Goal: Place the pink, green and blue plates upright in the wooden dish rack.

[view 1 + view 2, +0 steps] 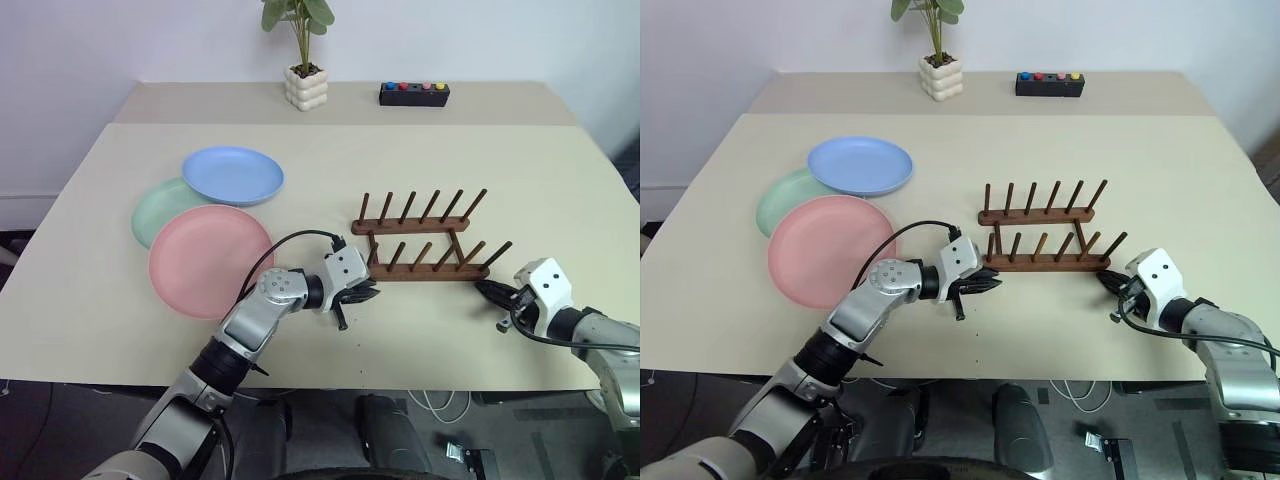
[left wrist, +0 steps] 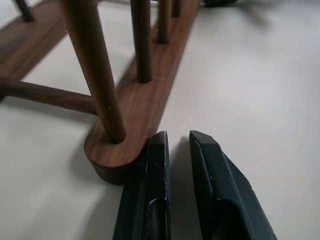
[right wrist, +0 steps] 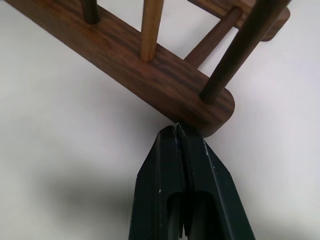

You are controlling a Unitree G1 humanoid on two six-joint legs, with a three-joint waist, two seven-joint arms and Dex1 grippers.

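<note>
Both end effectors sit at the near edge of the scene, one at each end of the wooden dish rack (image 1: 425, 240). Left end effector (image 1: 980, 285): fingers nearly together with a narrow gap between them, holding nothing, tips at the rounded left end of the rack's near rail. Right end effector (image 1: 1110, 283): fingers pressed fully together, empty, tips touching the right end of the same rail.

Rack position: right of centre on the tabletop (image 1: 500, 150), long axis running left to right across the robot's front, pegs leaning toward the right. It lies just beyond the two end effectors, so any forward push at either end acts across that axis.

Plates: pink plate (image 1: 208, 259), green plate (image 1: 160, 208) and blue plate (image 1: 233, 174) lie flat in an overlapping group left of the rack; blue and pink both overlap green. None is in the rack.

Assessment: loading has not begun; the arms appear to be squaring or steadying the rack. The left arm is nearer the plates, with the pink plate the closest to it.
</note>
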